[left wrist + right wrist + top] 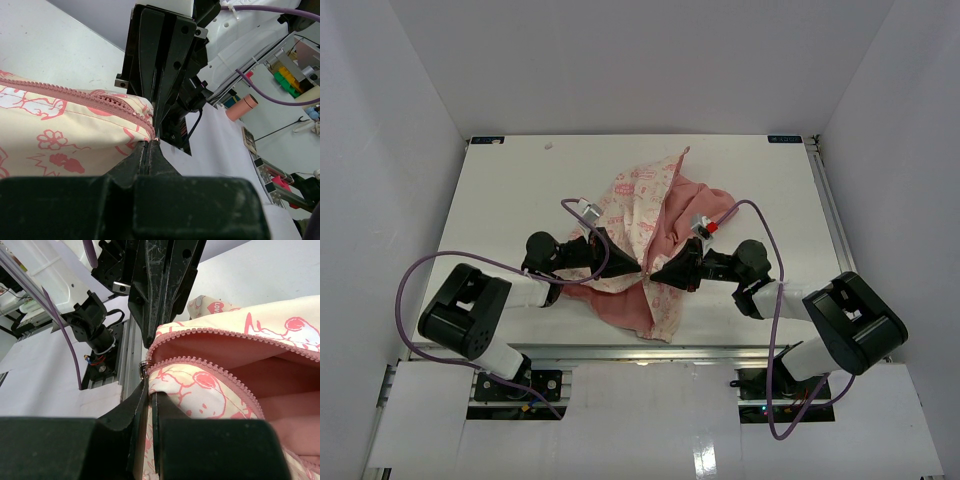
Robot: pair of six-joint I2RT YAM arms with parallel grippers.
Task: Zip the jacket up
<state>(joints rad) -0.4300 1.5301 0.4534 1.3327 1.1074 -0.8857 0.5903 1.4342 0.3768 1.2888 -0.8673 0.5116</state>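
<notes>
Nearest: left end effector point(150, 144) and right end effector point(149, 386), fingers together, each clamped on the bottom hem of the jacket point(650, 205), which lies crumpled mid-desk point(510, 190).
Metal slider point(144, 368) sits at the bottom end; pink zipper teeth point(220, 371) diverge directly above it, so closure is judged almost entirely outstanding. Materials: soft cream cloth, pink print, plain salmon lining.
</notes>
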